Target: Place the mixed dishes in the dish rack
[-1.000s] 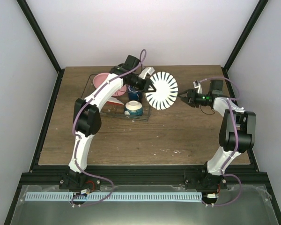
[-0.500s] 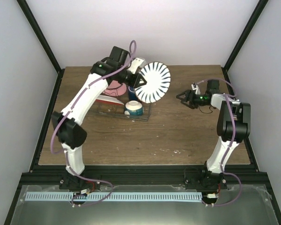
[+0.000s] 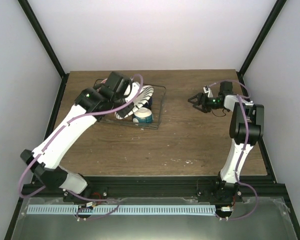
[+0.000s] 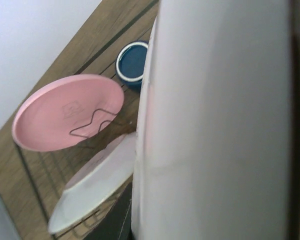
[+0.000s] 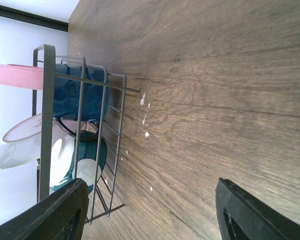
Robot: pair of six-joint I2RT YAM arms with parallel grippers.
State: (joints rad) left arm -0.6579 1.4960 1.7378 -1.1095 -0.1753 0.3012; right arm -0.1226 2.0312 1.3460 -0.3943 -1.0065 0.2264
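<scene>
My left gripper (image 3: 127, 100) is shut on the white plate with dark radial stripes (image 3: 139, 100) and holds it tilted, high above the grey wire dish rack (image 3: 163, 100). In the left wrist view the plate's white back (image 4: 220, 125) fills the right side and hides my fingers. The pink plate (image 4: 65, 120) stands in the rack, with a pale plate (image 4: 95, 185) leaning below it, its face hidden. The dark blue mug (image 4: 132, 62) sits to the right of them. The small cream bowl (image 3: 143, 117) sits at the rack's near right corner. My right gripper (image 3: 194, 100) is open and empty over bare table, right of the rack.
The right wrist view shows the rack's end (image 5: 80, 125) with the mug (image 5: 80, 95), the bowl (image 5: 82, 167) and the pink plate's edge (image 5: 15, 75) behind the wires. White specks lie on the wood (image 5: 145, 120). Black frame posts stand at the table's far corners.
My left arm has swung the striped plate left and up, from above the table beside the rack to above the rack. My right gripper has come down slightly.
</scene>
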